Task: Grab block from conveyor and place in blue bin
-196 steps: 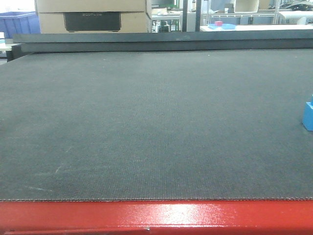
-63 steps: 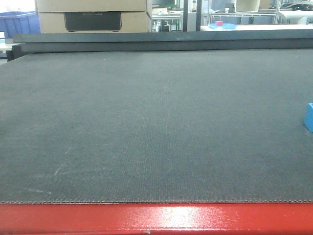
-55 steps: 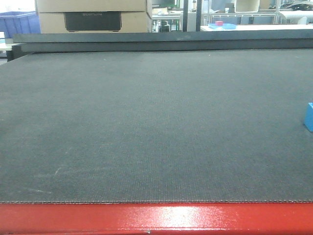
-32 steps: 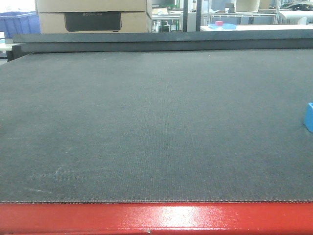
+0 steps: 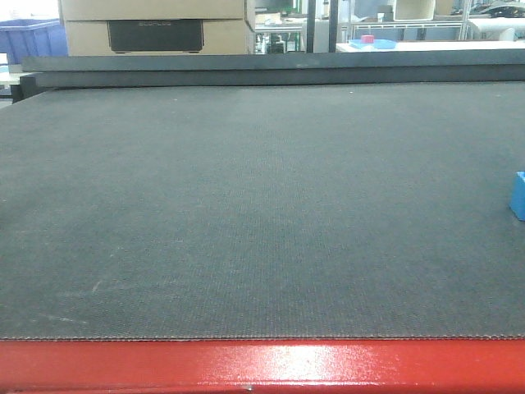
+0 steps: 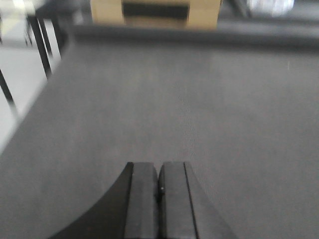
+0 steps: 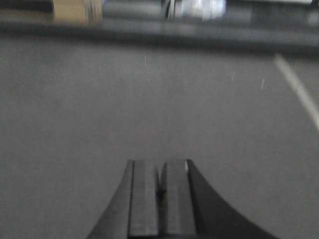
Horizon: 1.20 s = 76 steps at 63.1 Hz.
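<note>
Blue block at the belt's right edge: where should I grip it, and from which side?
Probably grip the block across its flat vertical side faces, coming down from above with the right gripper, which is shut now and must open first. The block sits upright on the conveyor at the far right; the picture edge cuts off part of it.

The conveyor (image 5: 246,205) is dark grey with a fine woven pattern, edged along the near side by a glossy red frame (image 5: 164,365). The block (image 5: 518,195) is bright blue.
</note>
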### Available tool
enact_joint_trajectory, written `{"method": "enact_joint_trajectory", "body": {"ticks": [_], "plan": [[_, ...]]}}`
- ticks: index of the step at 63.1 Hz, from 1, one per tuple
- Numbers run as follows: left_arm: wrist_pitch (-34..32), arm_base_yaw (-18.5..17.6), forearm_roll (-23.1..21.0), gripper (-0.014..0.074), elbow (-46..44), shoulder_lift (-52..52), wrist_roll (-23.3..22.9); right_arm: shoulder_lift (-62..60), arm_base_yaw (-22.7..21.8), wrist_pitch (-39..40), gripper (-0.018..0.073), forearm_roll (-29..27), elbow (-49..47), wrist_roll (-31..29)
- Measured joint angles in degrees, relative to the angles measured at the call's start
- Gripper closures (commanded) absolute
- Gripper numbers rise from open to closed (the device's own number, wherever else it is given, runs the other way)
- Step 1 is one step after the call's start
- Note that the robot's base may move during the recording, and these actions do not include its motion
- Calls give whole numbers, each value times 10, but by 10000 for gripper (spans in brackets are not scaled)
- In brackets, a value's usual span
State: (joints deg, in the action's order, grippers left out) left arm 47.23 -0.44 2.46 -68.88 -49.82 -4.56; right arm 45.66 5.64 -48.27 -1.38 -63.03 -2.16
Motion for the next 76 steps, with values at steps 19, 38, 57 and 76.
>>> {"method": "enact_joint_trajectory", "body": {"ticks": [19,38,57,76], "plan": [[60,0,-19,707,0,-101,0,163,0,-112,721,0,-3,-1],[72,0,-20,707,0,-194,0,260,0,-100,721,-24,-3,-1],[78,0,-20,707,0,-273,0,331,0,-70,711,-75,-17,9],[80,0,-20,707,0,-287,0,428,1,-131,708,-22,-82,100]]}}
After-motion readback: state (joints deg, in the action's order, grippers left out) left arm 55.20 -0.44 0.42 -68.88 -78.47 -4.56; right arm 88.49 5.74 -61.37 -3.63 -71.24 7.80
